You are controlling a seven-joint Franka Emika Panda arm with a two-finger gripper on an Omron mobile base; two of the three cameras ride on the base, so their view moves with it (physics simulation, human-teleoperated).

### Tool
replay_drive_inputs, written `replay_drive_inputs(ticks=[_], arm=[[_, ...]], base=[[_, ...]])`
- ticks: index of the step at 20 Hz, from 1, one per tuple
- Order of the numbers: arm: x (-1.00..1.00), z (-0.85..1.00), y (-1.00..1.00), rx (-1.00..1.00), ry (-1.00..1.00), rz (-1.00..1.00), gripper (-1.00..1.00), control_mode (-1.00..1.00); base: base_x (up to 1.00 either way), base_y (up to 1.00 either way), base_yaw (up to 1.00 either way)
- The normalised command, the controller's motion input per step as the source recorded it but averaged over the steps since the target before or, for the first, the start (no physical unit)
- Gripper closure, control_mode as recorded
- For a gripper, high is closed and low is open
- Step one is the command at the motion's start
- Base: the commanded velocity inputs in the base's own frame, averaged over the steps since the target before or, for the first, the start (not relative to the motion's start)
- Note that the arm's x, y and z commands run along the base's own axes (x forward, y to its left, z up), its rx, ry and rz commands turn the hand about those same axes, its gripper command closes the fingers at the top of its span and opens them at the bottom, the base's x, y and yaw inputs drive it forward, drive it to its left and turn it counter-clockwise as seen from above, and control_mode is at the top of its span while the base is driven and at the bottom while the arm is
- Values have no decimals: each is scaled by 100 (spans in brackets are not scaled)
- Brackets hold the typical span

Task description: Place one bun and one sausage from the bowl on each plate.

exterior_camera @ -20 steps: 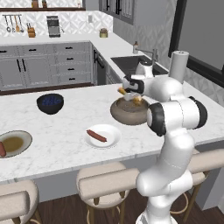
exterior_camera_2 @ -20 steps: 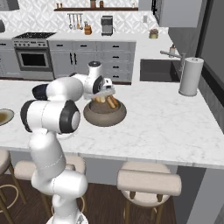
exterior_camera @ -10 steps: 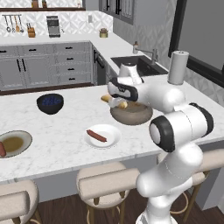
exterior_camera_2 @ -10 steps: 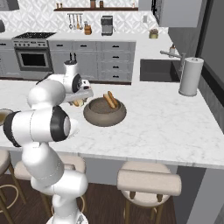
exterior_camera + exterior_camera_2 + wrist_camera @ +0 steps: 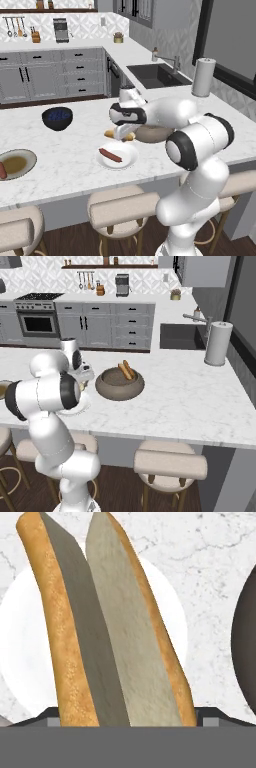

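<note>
My gripper (image 5: 121, 133) is shut on a split, golden-crusted bun (image 5: 105, 632) and holds it just above the white plate (image 5: 125, 161). A reddish sausage (image 5: 110, 155) lies on that plate. In the hand view the bun rises up the middle, the white plate (image 5: 20, 662) lies beneath it, and the bowl's dark rim (image 5: 247, 642) is at the right edge. The wide brown bowl (image 5: 120, 387) stands right of the gripper (image 5: 83, 379) with tan food (image 5: 126, 370) still in it. At the far left, the grey-rimmed plate (image 5: 22, 159) carries a sausage (image 5: 2, 170).
A dark blue bowl (image 5: 57, 118) sits at the back left of the island. A paper towel roll (image 5: 202, 76) stands by the sink (image 5: 157, 75) at the far right. Stools (image 5: 127, 207) line the near edge of the counter.
The arm has swung left from over the brown bowl, carrying the bun, and now hangs over the white plate. The plates and bowls have stayed put.
</note>
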Motion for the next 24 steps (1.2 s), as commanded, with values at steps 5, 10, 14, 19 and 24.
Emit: replay_drive_inputs(ticks=[5, 10, 14, 19, 24], arm=[[3, -72, 6, -1, 1, 3, 100, -100], [-2, -57, 0, 0, 0, 0, 100, -100], [-20, -21, 0, 0, 0, 0, 100, -100], [-16, -4, 0, 0, -1, -3, -100, -100], [-2, 0, 3, -1, 0, 0, -100, -100]], base=[[0, 0, 0], [0, 0, 0], [0, 0, 0], [0, 0, 0], [0, 0, 0]])
